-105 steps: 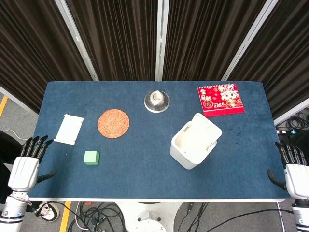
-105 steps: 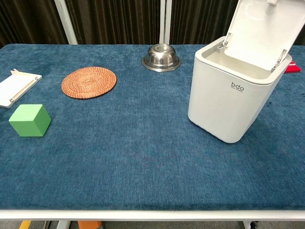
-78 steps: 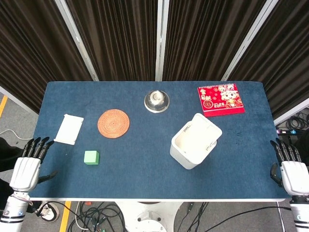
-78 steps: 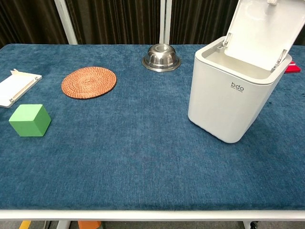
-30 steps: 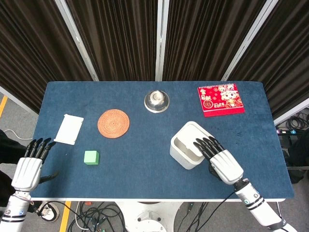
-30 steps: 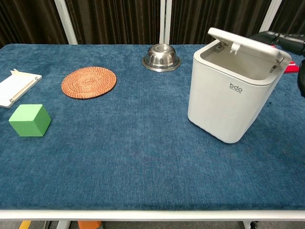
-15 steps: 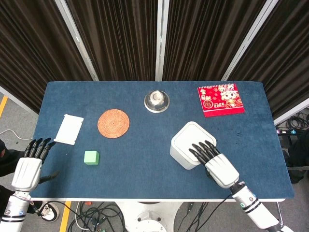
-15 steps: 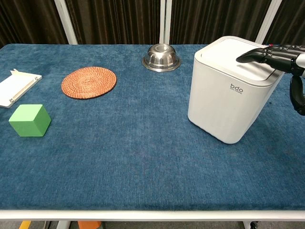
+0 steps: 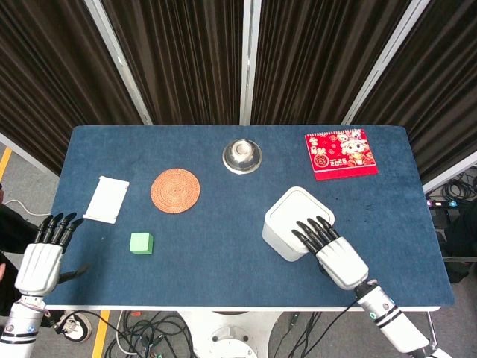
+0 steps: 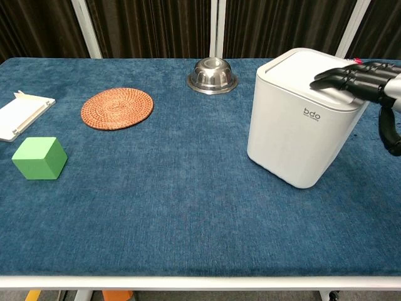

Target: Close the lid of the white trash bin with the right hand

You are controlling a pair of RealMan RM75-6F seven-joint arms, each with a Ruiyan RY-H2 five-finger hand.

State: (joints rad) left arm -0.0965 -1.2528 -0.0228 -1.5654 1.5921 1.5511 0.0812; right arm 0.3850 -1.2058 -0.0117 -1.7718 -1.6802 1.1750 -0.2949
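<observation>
The white trash bin (image 9: 292, 221) (image 10: 296, 135) stands right of the table's middle with its lid (image 10: 301, 69) lying flat on top. My right hand (image 9: 333, 251) (image 10: 363, 82) reaches over it from the near right, fingers stretched out and apart, fingertips (image 9: 303, 233) resting on the lid's near right part. It holds nothing. My left hand (image 9: 43, 256) hangs off the table's near left corner, fingers spread, empty, and shows only in the head view.
A green cube (image 9: 141, 242) (image 10: 39, 158) sits near left, a woven coaster (image 9: 175, 189) (image 10: 117, 107) and a white flat box (image 9: 106, 198) behind it. A steel bowl (image 9: 241, 156) (image 10: 212, 74) is at the back middle, a red booklet (image 9: 341, 153) back right.
The lid stood upright; my right hand came in from the table's right edge and pushed it down flat. In the last half second the hand barely shifted on the lid.
</observation>
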